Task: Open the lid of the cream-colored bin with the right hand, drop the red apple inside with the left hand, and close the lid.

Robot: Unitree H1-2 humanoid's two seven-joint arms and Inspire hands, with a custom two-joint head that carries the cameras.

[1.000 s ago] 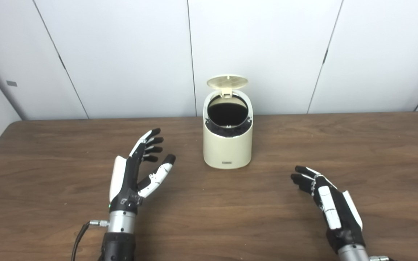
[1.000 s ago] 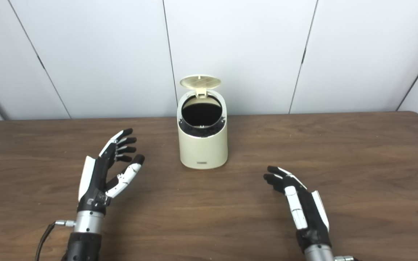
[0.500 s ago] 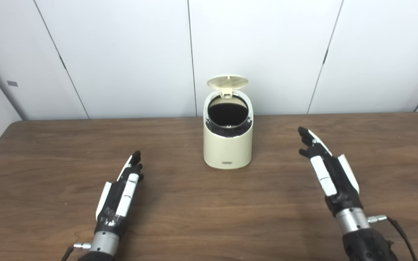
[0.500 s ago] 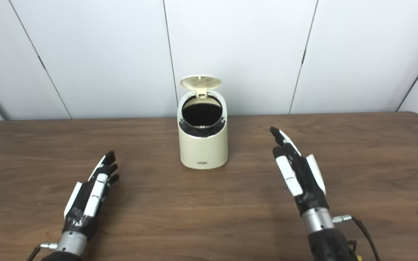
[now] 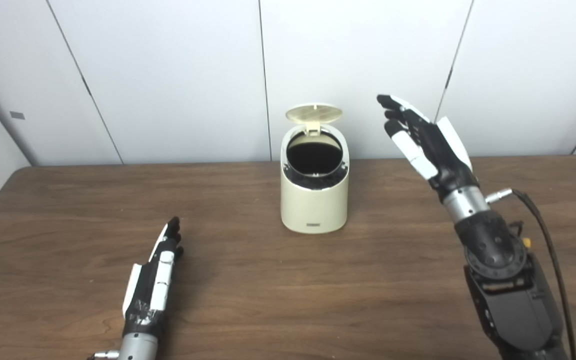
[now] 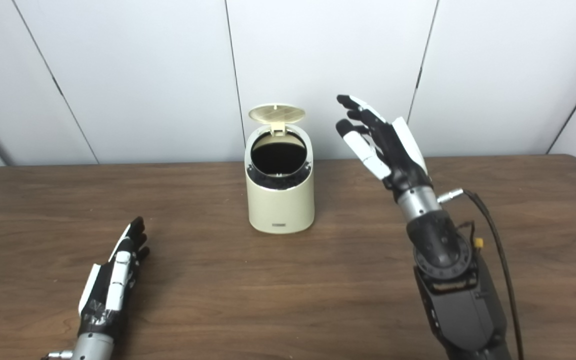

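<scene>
The cream-colored bin [image 5: 313, 205] stands upright on the brown table [image 5: 248, 290], with its round lid [image 5: 314, 113] tipped up at the back and the dark opening showing. No apple shows in either view. My right hand [image 5: 425, 137] is raised in the air to the right of the lid, at about the lid's height, fingers apart and holding nothing. My left hand [image 5: 154, 280] lies low over the table at the front left, fingers stretched out flat, holding nothing.
White wall panels [image 5: 168, 75] stand right behind the table's far edge. A black cable [image 5: 548, 235] runs along my right forearm. The table's left edge lies well to the left of my left arm.
My right hand has risen from low over the table to lid height, right of the bin. My left hand has drawn back toward me and flattened. The bin and lid have not moved.
</scene>
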